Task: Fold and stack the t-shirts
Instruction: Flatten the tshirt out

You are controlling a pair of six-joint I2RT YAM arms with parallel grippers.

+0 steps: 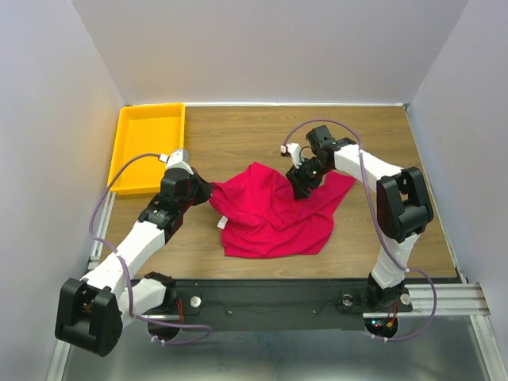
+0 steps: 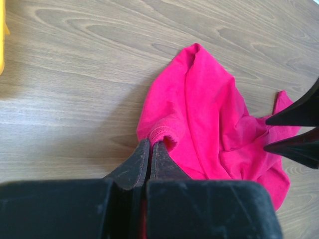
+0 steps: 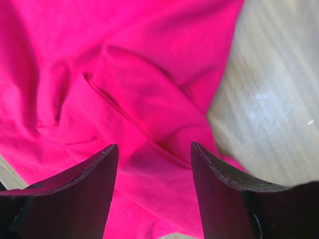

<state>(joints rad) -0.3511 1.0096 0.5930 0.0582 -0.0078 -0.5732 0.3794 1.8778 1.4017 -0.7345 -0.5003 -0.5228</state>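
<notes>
Left jaws pressed together, pinching t-shirt (image 2: pixel 209 124) edge; right jaws spread above t-shirt, holding nothing

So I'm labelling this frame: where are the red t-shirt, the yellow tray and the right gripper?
red t-shirt (image 1: pixel 274 222): top view, middle of the crumpled cloth.
yellow tray (image 1: pixel 149 155): top view, its bare floor.
right gripper (image 3: pixel 153 149): right wrist view, midway between its open fingertips.

The yellow plastic tray (image 2: pixel 2 40) shows only as a thin strip at the left wrist view's edge. The soft red cloth t-shirt (image 3: pixel 124 59) runs off the right wrist view's top.
</notes>
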